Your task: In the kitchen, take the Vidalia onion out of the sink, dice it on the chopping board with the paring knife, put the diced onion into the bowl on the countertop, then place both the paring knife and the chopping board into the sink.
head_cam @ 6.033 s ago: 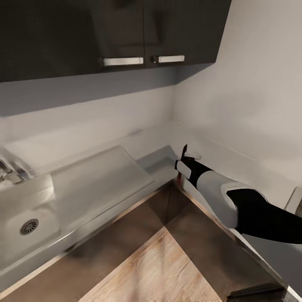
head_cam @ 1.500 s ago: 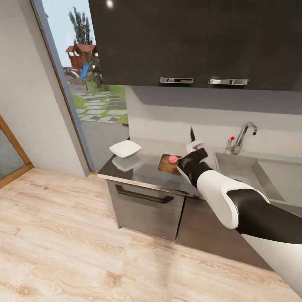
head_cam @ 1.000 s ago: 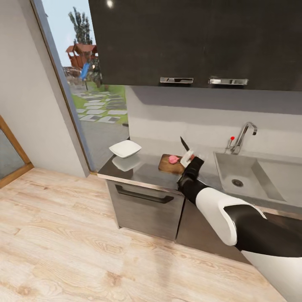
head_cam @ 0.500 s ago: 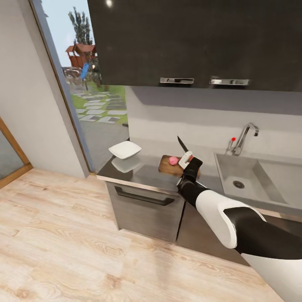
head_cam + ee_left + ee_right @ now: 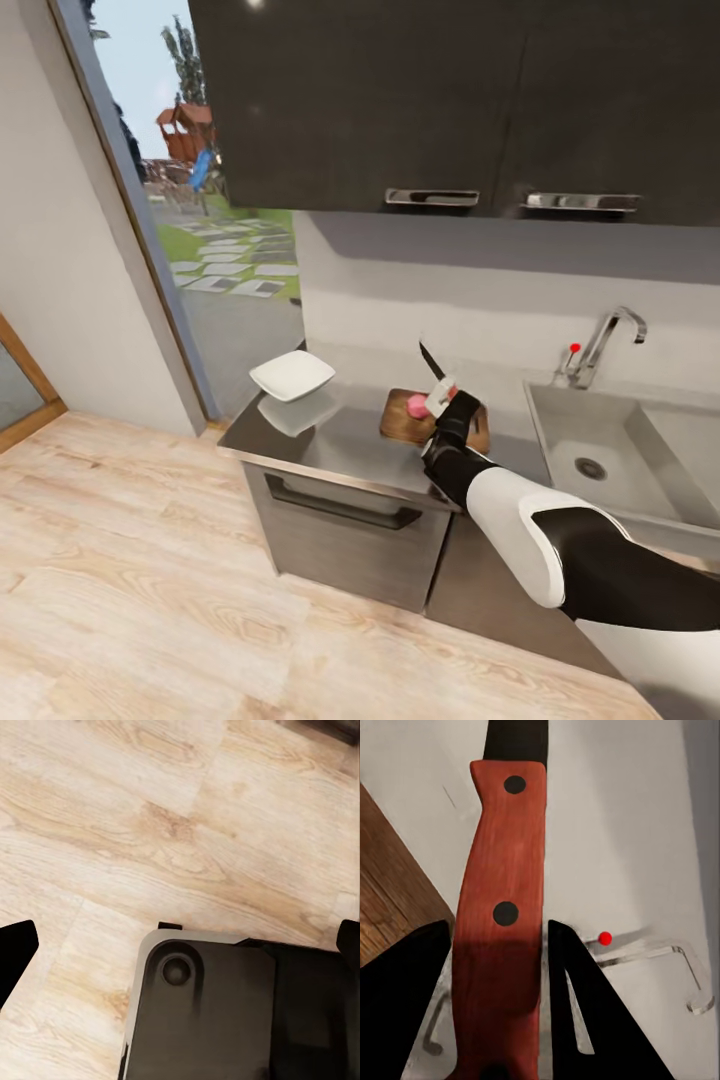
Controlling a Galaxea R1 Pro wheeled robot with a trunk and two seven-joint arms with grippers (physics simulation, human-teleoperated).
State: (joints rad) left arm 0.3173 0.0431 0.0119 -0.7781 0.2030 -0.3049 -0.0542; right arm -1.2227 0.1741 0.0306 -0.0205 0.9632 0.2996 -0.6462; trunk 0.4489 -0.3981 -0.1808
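Note:
The brown chopping board (image 5: 402, 428) lies on the grey countertop (image 5: 330, 445), left of the sink (image 5: 570, 440). A small pink onion (image 5: 415, 405) sits on the board. My right gripper (image 5: 443, 398) hovers just above the board beside the onion, shut on the paring knife (image 5: 431, 361), whose dark blade points up and to the left. In the right wrist view the reddish handle (image 5: 506, 907) sits between the black fingers (image 5: 405, 1012), with the board's corner (image 5: 390, 892) beneath. The white bowl (image 5: 292, 375) rests at the counter's left end. My left gripper (image 5: 180, 945) hangs open over the floor.
The chrome tap (image 5: 605, 340) with its red knob (image 5: 574, 348) stands behind the basin. Dark wall cabinets (image 5: 450, 100) hang overhead. A glass door (image 5: 200, 230) opens onto a garden at the left. My own base (image 5: 225, 1012) sits on the wooden floor (image 5: 120, 560).
The view swung from the counter's corner to the board end, then crept closer. My right gripper carried the knife left, from beside the sink to over the board, tilting the blade leftward.

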